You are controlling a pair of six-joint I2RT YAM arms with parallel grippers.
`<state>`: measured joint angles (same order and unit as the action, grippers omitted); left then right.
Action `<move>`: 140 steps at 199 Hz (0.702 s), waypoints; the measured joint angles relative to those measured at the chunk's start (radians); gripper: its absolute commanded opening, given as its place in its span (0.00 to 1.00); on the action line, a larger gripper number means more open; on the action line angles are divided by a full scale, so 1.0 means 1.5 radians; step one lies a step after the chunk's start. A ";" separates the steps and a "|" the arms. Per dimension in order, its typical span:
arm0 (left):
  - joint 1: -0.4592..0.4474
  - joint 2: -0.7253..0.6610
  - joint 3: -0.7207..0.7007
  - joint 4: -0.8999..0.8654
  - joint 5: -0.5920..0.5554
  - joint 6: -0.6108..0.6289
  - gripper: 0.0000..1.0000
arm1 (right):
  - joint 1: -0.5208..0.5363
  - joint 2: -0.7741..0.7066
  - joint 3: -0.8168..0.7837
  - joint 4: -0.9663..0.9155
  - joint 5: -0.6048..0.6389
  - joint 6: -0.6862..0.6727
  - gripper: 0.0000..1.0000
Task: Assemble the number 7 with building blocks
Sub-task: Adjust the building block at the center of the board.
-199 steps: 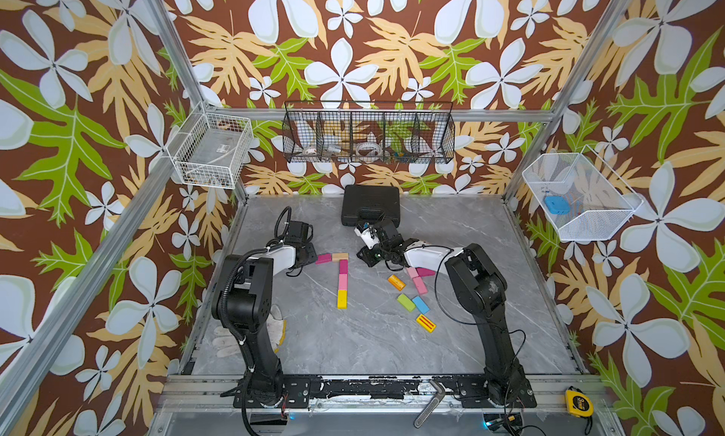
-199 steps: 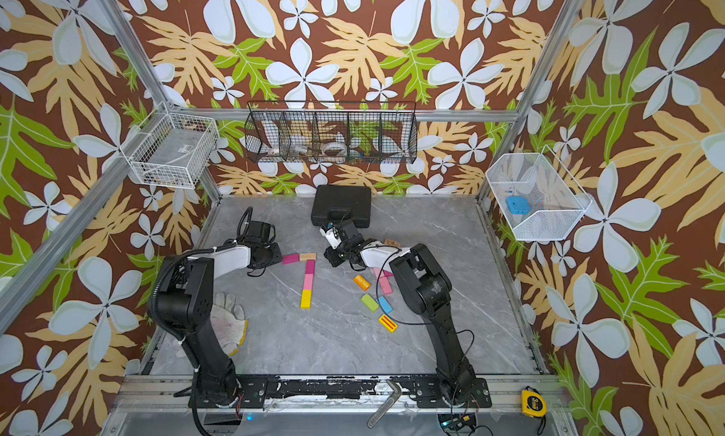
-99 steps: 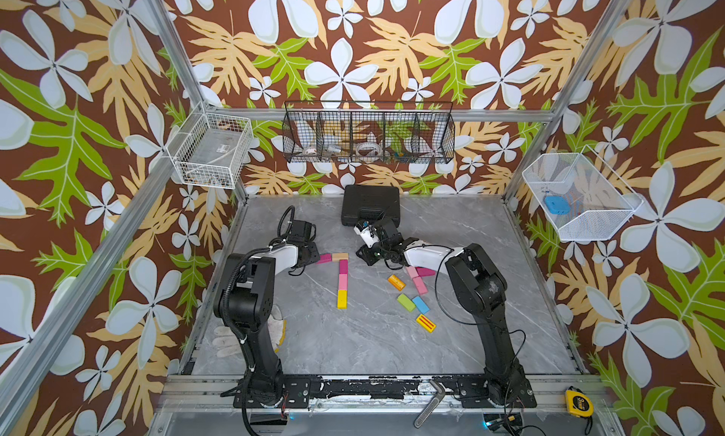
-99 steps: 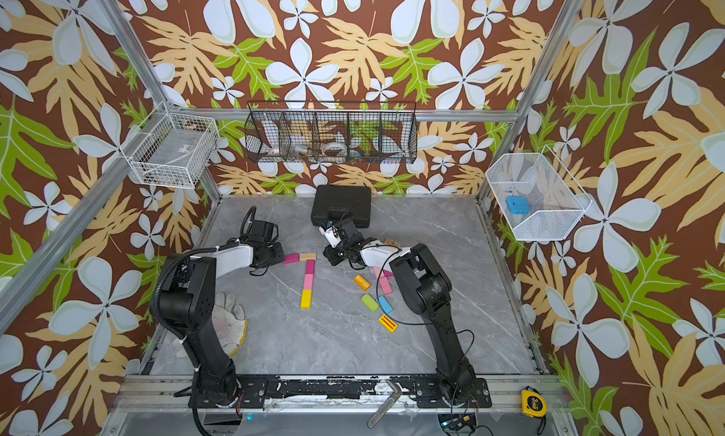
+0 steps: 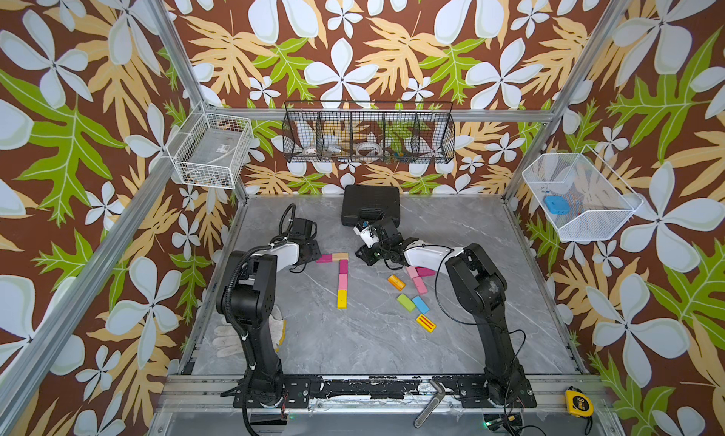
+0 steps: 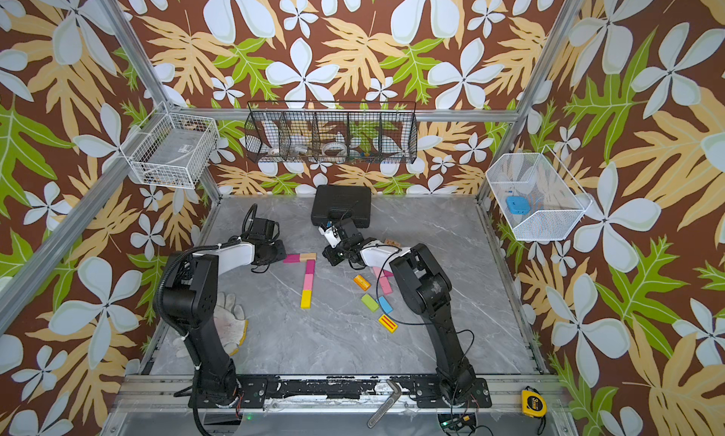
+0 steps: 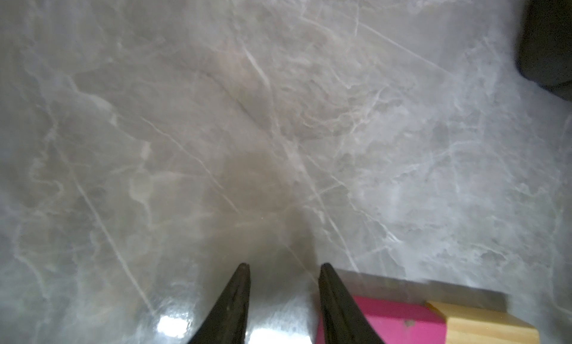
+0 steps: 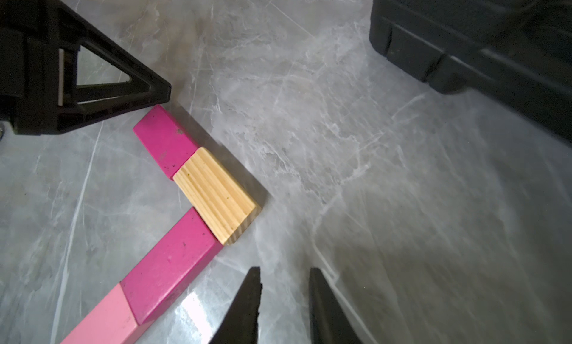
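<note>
As laid out in both top views, a 7 of five building blocks, flat on the grey marbled worktop [image 5: 353, 347], between the two hands.

Top bar: magenta block [image 5: 325, 258] and plain wood block [image 5: 340, 256], end to end, long axis left to right. Stem: second magenta block [image 5: 343, 266], pink block [image 5: 342, 281] and yellow block [image 5: 342, 299], end to end, long axis from the wood block toward the arm bases. Loose to the right of the stem, at mixed angles: orange block [image 5: 396, 282], green block [image 5: 406, 302], blue block [image 5: 420, 304], striped block [image 5: 425, 323].

Left hand [image 7: 283, 266]: released, fingers apart, holding nothing; low at the free end of the bar's magenta block, one fingertip just beside it, contact not discernible.

Right hand [image 8: 284, 269]: fingers a narrow gap apart, nothing between them; near the wood block, clear of it.

Black case [image 5: 370, 204] at the far edge. White glove [image 5: 231, 336] beside the left arm's base. Wire baskets on flower-patterned walls.
</note>
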<state>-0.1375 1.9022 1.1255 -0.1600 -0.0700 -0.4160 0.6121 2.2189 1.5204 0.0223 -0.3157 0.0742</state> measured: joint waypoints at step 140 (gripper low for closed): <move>0.007 -0.021 -0.028 0.011 -0.003 -0.006 0.40 | 0.006 0.026 0.024 -0.018 0.004 0.003 0.28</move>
<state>-0.1276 1.8709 1.0836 -0.1429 -0.0738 -0.4248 0.6216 2.2585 1.5566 -0.0051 -0.3096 0.0788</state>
